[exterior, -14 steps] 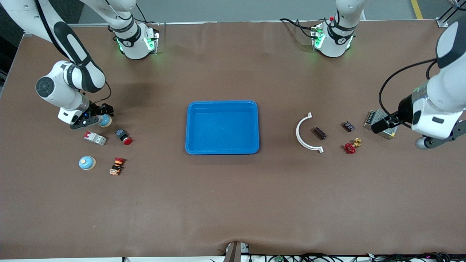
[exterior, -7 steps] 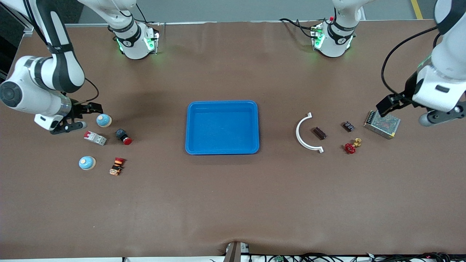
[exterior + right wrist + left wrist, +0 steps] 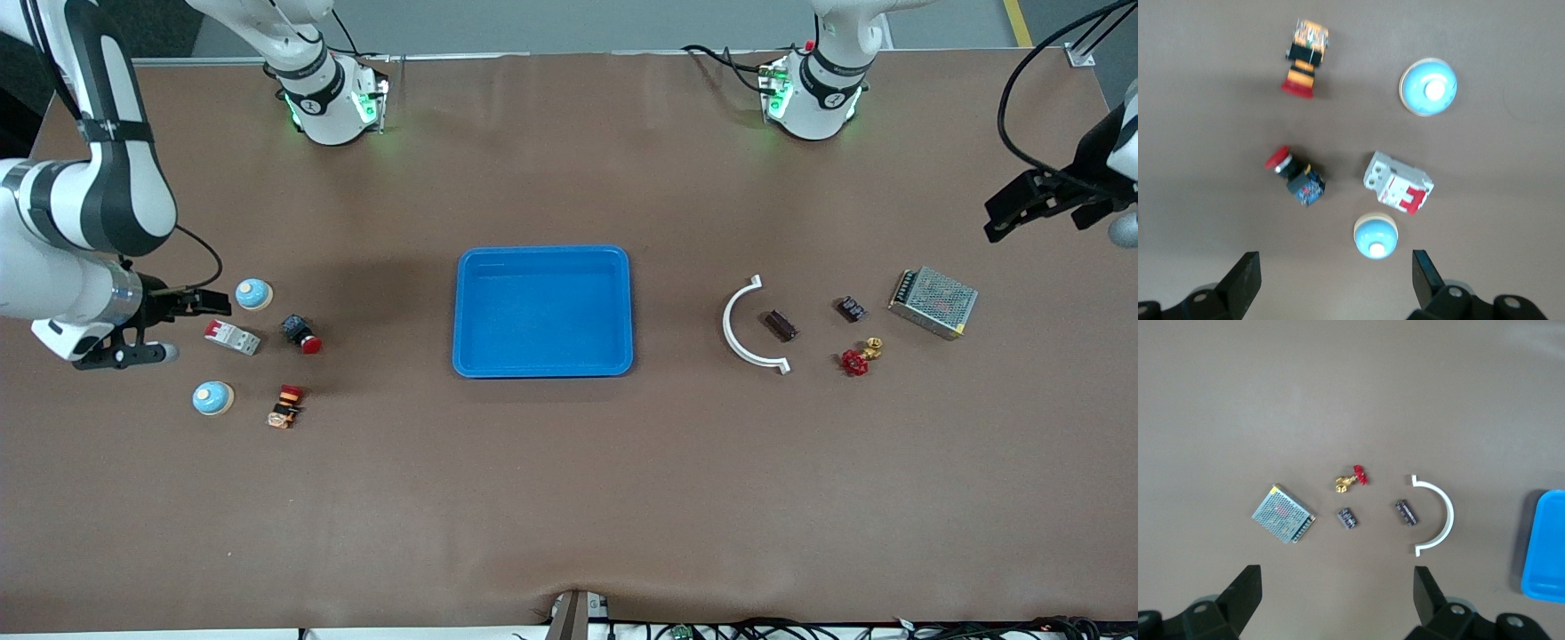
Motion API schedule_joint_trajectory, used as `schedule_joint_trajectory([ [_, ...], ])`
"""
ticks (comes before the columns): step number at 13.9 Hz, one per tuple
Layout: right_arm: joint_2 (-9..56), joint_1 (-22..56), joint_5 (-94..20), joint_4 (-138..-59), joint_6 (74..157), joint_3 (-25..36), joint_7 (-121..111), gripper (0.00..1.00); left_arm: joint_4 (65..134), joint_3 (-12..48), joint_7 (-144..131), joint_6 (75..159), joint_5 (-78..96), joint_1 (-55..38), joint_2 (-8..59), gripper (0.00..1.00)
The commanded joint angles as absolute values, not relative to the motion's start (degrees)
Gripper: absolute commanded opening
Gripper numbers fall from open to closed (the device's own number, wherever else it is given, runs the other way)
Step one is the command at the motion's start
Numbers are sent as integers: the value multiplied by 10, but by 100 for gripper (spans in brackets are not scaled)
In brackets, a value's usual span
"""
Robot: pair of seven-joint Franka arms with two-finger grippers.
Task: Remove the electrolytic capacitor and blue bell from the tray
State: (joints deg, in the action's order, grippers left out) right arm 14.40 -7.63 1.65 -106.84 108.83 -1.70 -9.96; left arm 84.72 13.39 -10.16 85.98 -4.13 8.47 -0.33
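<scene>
Two blue bells lie toward the right arm's end: one (image 3: 253,293) beside a circuit breaker, one (image 3: 213,397) nearer the camera. Both show in the right wrist view (image 3: 1376,235) (image 3: 1429,87). Two small dark capacitor-like parts (image 3: 781,325) (image 3: 851,308) lie toward the left arm's end and show in the left wrist view (image 3: 1406,512) (image 3: 1347,518). My right gripper (image 3: 164,329) (image 3: 1336,270) is open and empty, over bare table beside the first bell. My left gripper (image 3: 1067,218) (image 3: 1338,587) is open and empty, high over the table's end.
A blue tray (image 3: 542,252) sits mid-table. Near the bells lie a circuit breaker (image 3: 233,337), a red push button (image 3: 302,333) and an orange-and-red button (image 3: 285,406). Near the dark parts lie a white curved piece (image 3: 782,364), a red-handled valve (image 3: 858,357) and a mesh power supply (image 3: 933,301).
The right gripper has drawn back from the bell beside the breaker toward the right arm's end, leaving it there. The left gripper has risen higher toward the table's corner.
</scene>
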Motion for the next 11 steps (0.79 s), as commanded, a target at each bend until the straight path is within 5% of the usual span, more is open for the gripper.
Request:
schedule_joint_trajectory([
  [1,177,-71,18,-1014,1071,-15,-80,100,871,88,-85,846,-31,46,-30,100],
  [11,135,-68,18,-894,939,-60,79,100,867,69,-57,841,-29,37,-30,100],
])
